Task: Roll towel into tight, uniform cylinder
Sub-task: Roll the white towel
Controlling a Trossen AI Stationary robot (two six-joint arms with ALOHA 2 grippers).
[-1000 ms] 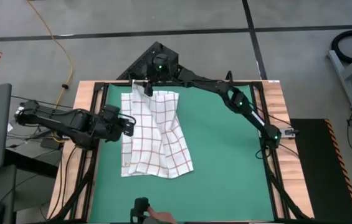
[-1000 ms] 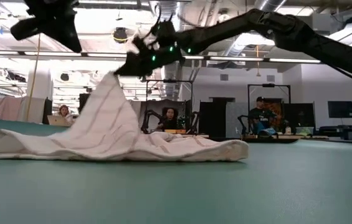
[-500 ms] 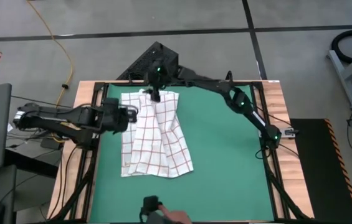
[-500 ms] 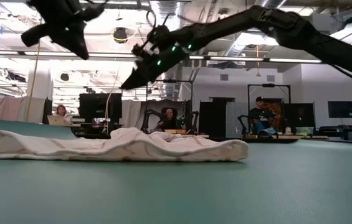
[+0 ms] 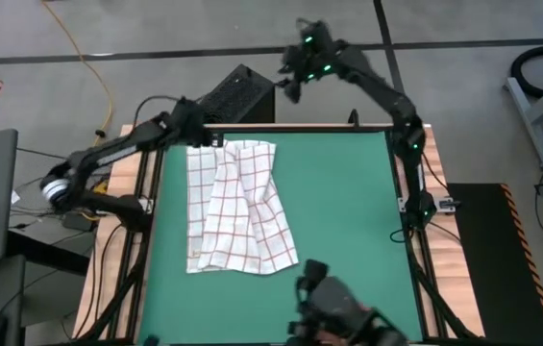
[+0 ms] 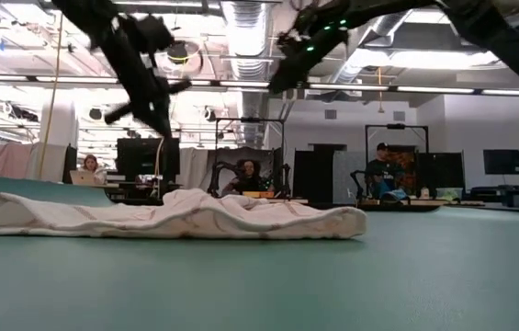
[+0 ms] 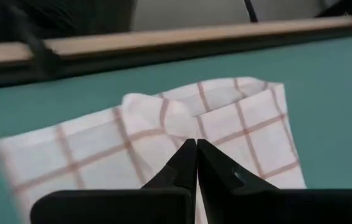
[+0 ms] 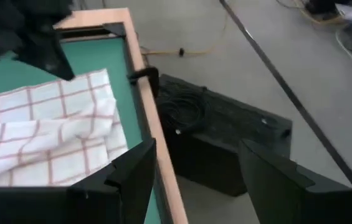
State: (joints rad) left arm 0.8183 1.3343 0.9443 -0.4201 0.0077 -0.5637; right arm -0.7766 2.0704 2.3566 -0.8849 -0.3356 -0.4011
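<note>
The white towel with the red grid [image 5: 237, 207] lies loosely spread and wrinkled on the left half of the green mat [image 5: 348, 211], with a folded-over ridge down its middle; it shows as a low heap in the low view [image 6: 176, 213]. My left gripper [image 5: 215, 141] is shut and hovers above the towel's far left corner [image 7: 163, 124], clear of the cloth in the low view [image 6: 163, 129]. My right gripper [image 5: 293, 82] is open and empty, high up beyond the table's far edge [image 8: 194, 168].
A black box [image 5: 237, 96] stands on the floor behind the table's far edge. A dark object [image 5: 333, 308] shows at the near edge of the mat. The wooden table rim [image 8: 154, 124] runs past the towel's far edge. The mat's right half is bare.
My right gripper has let go of the towel's far edge, which it held lifted, then risen and drawn back beyond the table's far edge. The lifted part has fallen flat. My left gripper has moved toward the far edge, over the towel's far left corner.
</note>
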